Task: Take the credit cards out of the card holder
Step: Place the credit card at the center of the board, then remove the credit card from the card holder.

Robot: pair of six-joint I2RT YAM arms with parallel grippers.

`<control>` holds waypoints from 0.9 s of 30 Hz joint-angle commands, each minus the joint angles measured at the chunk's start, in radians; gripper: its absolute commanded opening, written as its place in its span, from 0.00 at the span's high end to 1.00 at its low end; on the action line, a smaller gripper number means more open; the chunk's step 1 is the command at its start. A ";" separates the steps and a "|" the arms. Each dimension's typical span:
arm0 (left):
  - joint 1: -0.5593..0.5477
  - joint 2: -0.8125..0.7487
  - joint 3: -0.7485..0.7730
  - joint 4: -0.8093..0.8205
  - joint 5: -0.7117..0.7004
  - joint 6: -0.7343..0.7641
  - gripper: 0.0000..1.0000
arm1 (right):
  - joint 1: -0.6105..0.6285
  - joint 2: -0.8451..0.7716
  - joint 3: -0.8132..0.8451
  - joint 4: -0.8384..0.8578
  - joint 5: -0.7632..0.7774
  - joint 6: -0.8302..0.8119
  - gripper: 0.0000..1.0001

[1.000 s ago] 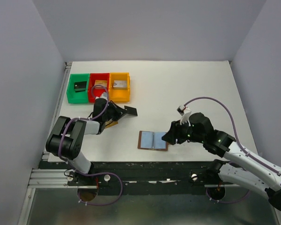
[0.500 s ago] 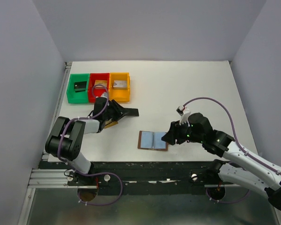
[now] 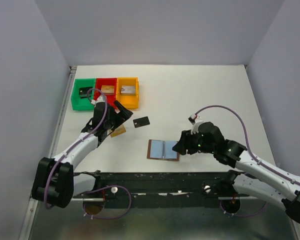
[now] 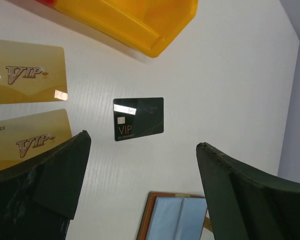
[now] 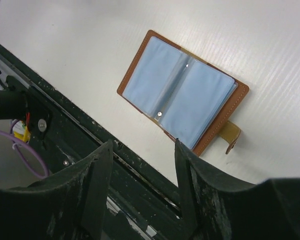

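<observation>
1. The left arm [image 3: 80,145] reaches forward and rightward from its base; the left gripper [image 3: 121,113] tilts down over the table [image 3: 190,90], fingers spread wide, gripping nothing.
2. In the left wrist view a black card [image 4: 138,118] lies flat under the gap between those fingers; two gold cards [image 4: 26,72] lie beside its left finger.
3. The right arm [image 3: 255,165] bends low and leftward; the right gripper [image 5: 142,149] stands partly open, empty.
4. The card holder [image 5: 182,95] lies open just ahead of the right fingertips, blue pockets up.
</observation>
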State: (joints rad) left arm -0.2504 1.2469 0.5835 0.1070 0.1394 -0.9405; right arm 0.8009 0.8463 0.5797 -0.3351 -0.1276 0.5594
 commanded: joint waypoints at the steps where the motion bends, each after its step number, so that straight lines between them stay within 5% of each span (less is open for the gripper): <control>1: -0.120 -0.131 0.084 -0.274 -0.237 0.114 0.01 | 0.001 0.048 -0.023 0.071 0.029 0.027 0.39; 7: -0.274 -0.211 0.095 -0.406 -0.307 0.046 0.01 | 0.000 0.165 -0.020 0.091 0.032 0.063 0.37; 13: -0.303 -0.392 -0.226 0.022 -0.076 -0.038 0.01 | 0.000 0.161 -0.083 0.164 0.100 0.114 0.39; 17: -0.391 -0.331 -0.166 -0.076 -0.100 0.035 0.02 | 0.001 0.204 -0.012 0.010 0.159 0.094 0.40; 27: -0.506 -0.216 -0.198 0.023 -0.095 0.025 0.09 | 0.001 0.095 0.015 -0.182 0.327 0.048 0.27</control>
State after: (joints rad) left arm -0.7288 0.9890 0.3862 0.0715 0.0235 -0.9264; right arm 0.8009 0.9298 0.5568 -0.3946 0.0929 0.6373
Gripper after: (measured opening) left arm 0.927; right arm 0.726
